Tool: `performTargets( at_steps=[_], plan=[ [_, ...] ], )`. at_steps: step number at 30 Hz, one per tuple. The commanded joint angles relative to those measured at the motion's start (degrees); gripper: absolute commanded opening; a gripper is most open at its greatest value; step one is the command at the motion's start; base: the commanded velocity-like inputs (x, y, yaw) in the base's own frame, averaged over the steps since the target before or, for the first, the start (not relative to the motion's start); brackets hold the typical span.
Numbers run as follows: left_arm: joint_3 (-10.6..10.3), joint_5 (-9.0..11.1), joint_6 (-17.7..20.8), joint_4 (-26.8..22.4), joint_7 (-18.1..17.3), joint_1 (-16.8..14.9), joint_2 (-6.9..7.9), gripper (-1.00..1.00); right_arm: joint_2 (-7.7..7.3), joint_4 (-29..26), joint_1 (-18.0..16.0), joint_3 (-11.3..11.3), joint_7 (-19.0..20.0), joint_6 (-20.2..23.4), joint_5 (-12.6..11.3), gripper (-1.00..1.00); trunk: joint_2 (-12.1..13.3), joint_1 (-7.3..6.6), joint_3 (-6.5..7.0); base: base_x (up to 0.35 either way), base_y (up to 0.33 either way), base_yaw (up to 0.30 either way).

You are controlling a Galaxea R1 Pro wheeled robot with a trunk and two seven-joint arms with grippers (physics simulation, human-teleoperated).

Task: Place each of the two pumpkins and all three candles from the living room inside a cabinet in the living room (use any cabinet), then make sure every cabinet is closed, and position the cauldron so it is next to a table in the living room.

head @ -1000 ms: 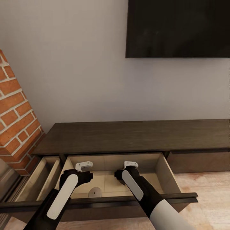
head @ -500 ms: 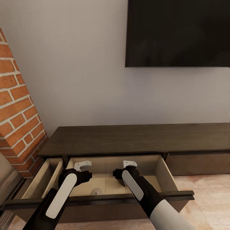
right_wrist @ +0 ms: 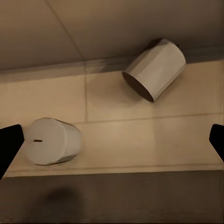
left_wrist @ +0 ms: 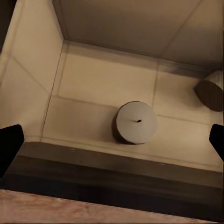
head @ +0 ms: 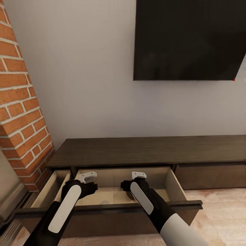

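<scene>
The dark brown cabinet (head: 147, 150) stands against the wall with its middle drawer (head: 176, 186) pulled out, pale beige inside. Two grey-beige candles lie in that drawer. One candle (left_wrist: 135, 122) (right_wrist: 51, 140) stands upright with its wick showing, and the other candle (right_wrist: 156, 69) (left_wrist: 212, 91) lies on its side near the drawer's back wall. My left gripper (head: 87, 181) (left_wrist: 113, 142) and right gripper (head: 135, 181) (right_wrist: 112, 142) hover side by side above the drawer, both open and holding nothing. The pumpkins, the cauldron and the table are out of view.
A second drawer (head: 51, 186) at the cabinet's left end is also pulled out. The right-hand front (head: 212, 176) is shut. A red brick fireplace (head: 20, 112) rises at the left, a black screen (head: 186, 39) hangs on the wall, and wooden floor (head: 218, 212) lies at the right.
The whole head view has shifted: the camera now sees more wall and screen and less of the drawer's floor. Both grippers keep their place above the middle drawer, still open.
</scene>
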Motion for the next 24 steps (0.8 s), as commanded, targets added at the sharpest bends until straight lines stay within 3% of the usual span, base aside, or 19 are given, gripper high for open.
performTargets(
  at_steps=[1, 16, 24],
  plan=[
    [-0.1, 0.5, 0.1, -0.1, 0.6, -0.1, 0.03, 1.00, -0.01, -0.1, -0.1, 0.1, -0.6, 0.0, -0.5, 1.00, 0.0, -0.05, 0.17, -0.069, 0.011, 0.000],
    [-0.1, 0.5, 0.1, -0.1, 0.6, -0.1, 0.00, 1.00, 0.01, -0.1, -0.1, 0.1, -0.6, 0.0, -0.6, 1.00, 0.2, -0.46, 3.49, -0.010, 0.001, 0.000],
    [-0.1, 0.5, 0.1, 0.0, 0.6, -0.1, 0.00, 1.00, 0.01, -0.1, -0.1, 0.1, -0.5, 0.0, -0.6, 1.00, 3.5, -2.22, 4.92, -0.023, 0.001, 0.000]
  ],
)
